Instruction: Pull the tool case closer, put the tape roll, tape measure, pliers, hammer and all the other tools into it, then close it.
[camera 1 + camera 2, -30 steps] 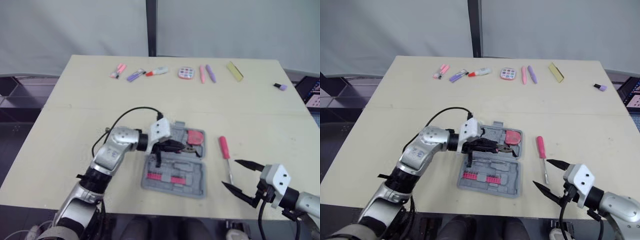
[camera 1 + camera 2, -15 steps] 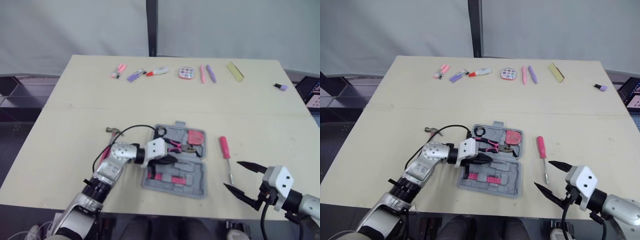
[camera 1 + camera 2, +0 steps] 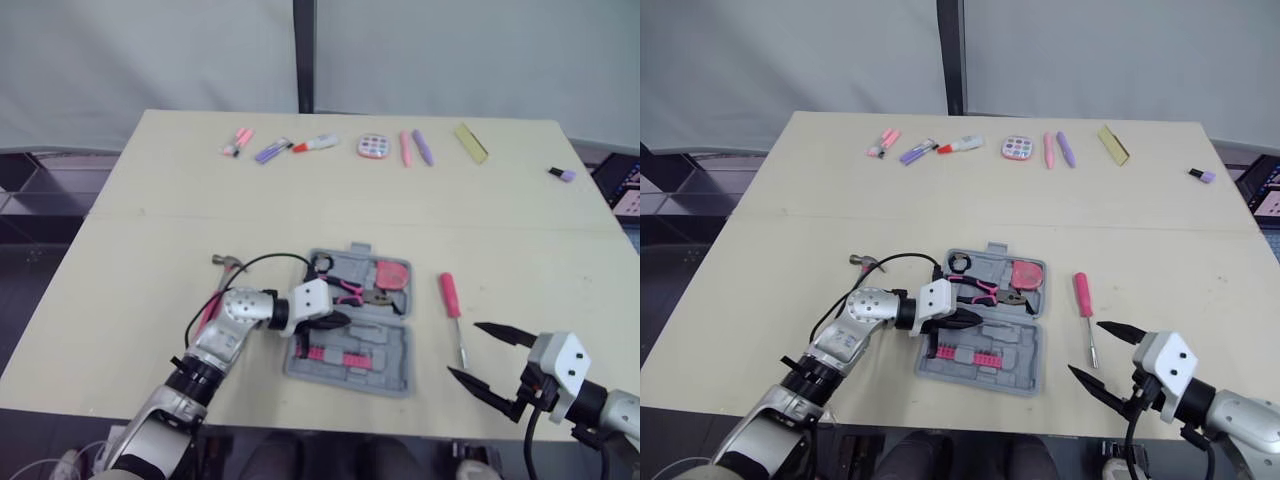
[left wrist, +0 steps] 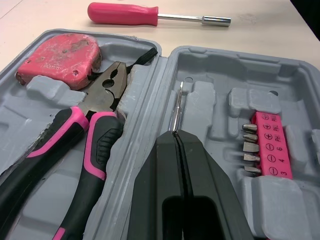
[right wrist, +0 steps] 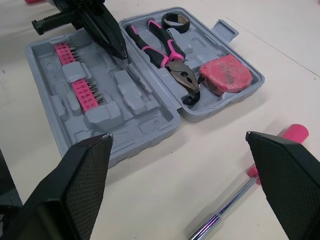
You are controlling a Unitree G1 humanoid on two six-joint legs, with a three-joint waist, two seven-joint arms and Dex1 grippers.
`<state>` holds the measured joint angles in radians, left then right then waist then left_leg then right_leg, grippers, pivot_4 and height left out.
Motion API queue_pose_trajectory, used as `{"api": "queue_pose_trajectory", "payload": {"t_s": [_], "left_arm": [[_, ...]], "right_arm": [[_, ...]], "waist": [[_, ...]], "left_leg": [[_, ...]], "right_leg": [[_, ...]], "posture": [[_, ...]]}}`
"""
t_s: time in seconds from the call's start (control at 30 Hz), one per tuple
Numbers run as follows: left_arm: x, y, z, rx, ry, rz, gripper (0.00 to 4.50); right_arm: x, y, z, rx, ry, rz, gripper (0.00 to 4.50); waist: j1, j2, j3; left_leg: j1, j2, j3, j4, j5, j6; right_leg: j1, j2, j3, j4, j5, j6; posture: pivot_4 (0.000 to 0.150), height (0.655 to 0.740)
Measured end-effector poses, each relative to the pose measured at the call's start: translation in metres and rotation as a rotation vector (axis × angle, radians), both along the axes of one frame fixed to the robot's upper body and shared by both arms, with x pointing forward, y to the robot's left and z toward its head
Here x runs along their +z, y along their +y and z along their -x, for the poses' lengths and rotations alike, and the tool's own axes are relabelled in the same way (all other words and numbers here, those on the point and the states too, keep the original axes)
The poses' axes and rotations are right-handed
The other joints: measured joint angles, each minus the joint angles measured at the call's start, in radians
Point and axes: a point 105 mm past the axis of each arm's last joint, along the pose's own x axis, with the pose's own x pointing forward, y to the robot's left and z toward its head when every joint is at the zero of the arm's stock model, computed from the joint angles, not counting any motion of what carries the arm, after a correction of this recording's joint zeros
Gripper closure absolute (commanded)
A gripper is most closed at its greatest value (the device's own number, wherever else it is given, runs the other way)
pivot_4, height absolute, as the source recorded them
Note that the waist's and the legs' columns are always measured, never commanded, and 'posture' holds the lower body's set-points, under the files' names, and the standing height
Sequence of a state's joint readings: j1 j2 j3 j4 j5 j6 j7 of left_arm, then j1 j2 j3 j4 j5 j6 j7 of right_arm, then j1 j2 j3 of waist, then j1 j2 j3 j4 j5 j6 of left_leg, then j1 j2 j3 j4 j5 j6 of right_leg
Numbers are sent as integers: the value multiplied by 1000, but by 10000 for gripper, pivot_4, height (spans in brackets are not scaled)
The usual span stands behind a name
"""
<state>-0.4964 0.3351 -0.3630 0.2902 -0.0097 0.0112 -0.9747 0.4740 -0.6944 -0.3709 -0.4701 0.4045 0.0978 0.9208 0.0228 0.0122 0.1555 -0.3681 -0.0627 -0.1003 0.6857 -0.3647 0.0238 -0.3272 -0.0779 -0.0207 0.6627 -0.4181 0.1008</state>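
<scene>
Fingers pressed together, the left gripper [image 4: 175,136] hangs low over the open grey tool case [image 3: 388,352] near the table's front edge. Its tips sit at the end of a slim metal shaft [image 4: 176,102] lying by the hinge; whether they pinch the shaft cannot be told. The right gripper [image 3: 463,349] hovers spread wide and empty above the table [image 3: 130,250], to the right of the case. The case's far half holds one black tape roll [image 3: 320,265], one pair of pink-handled pliers [image 3: 348,290] and one pink tape measure [image 3: 392,273]. Its near half carries two pink bit strips [image 5: 85,92]. Outside the case lie one hammer [image 3: 222,262], near its left side, and one pink-handled screwdriver [image 3: 450,295], to its right.
</scene>
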Motion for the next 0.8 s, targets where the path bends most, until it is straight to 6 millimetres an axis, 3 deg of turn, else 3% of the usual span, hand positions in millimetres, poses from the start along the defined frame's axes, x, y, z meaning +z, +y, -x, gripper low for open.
{"api": "queue_pose_trajectory", "payload": {"t_s": [0.8], "left_arm": [[-6, 6, -3, 36, 2, -53, 44768]], "right_arm": [[3, 1, -2, 4, -14, 1, 0]], "waist": [[1, 0, 0]], "left_leg": [[0, 0, 0, 0, 0, 0]], "right_leg": [[0, 0, 0, 0, 0, 0]], "posture": [[1500, 7134]]}}
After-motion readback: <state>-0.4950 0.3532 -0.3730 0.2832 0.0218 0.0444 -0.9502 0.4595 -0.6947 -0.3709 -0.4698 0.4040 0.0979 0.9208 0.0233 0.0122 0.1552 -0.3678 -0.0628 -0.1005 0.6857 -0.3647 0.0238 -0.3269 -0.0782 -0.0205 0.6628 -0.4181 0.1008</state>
